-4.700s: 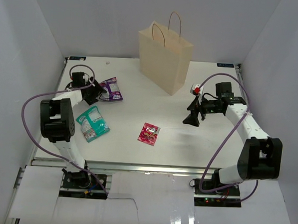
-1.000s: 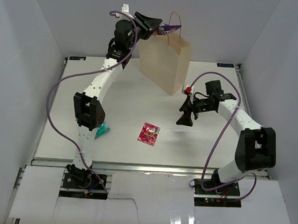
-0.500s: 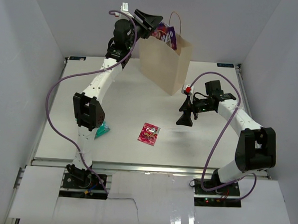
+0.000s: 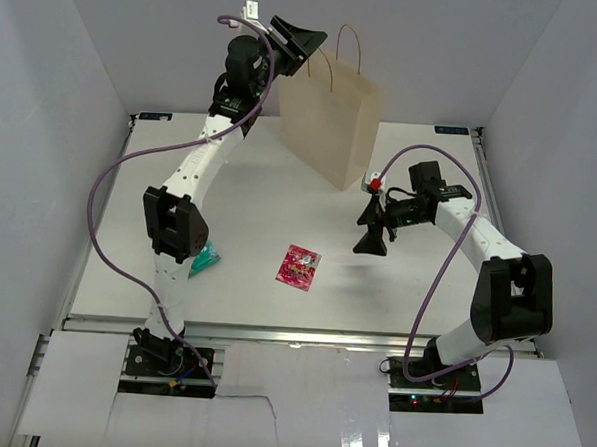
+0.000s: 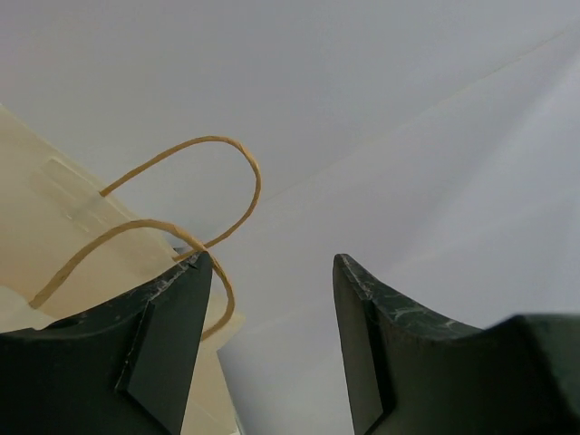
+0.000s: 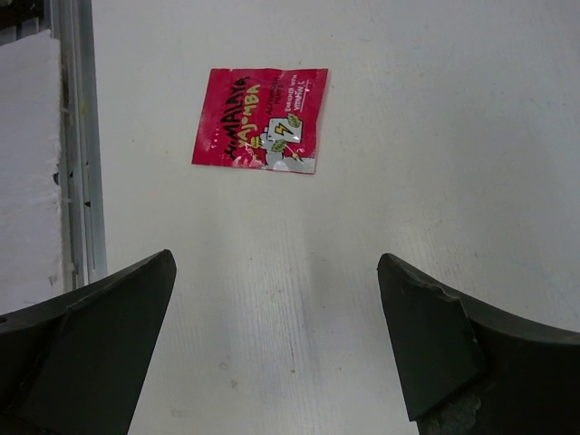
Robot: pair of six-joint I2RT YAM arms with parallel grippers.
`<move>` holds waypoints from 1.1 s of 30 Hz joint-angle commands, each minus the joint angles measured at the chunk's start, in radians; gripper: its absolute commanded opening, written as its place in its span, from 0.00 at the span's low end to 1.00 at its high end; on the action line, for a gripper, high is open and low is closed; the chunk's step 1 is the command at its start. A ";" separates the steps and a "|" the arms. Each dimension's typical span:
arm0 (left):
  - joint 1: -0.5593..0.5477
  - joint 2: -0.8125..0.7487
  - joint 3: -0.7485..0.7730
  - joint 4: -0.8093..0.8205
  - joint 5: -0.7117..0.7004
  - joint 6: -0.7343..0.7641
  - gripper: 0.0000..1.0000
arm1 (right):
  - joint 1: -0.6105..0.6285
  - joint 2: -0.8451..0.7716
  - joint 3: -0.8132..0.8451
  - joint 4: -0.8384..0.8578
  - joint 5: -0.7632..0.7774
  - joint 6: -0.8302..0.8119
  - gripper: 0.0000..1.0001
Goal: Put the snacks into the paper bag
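The cream paper bag (image 4: 329,120) stands upright at the back of the table; its twine handles (image 5: 172,208) show in the left wrist view. My left gripper (image 4: 306,42) is open and empty, raised high beside the bag's top left. The purple-and-white pack is out of view. A red-pink sachet (image 4: 298,267) lies flat mid-table and shows in the right wrist view (image 6: 261,131). My right gripper (image 4: 369,242) is open and empty, hovering above the table right of the sachet. A teal-and-white pack (image 4: 208,259) peeks out from behind the left arm.
White enclosure walls stand on three sides. The left arm (image 4: 196,168) stretches diagonally across the left half of the table. A metal rail (image 6: 77,136) runs along the table's near edge.
The purple-and-white pack, held above the bag's mouth by my left gripper, dropped out of sight and the gripper is now open. My right gripper shifted slightly.
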 commanded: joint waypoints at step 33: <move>0.012 -1.489 -1.337 -0.726 -0.616 0.361 0.85 | 0.603 0.240 0.112 0.318 0.643 0.394 0.97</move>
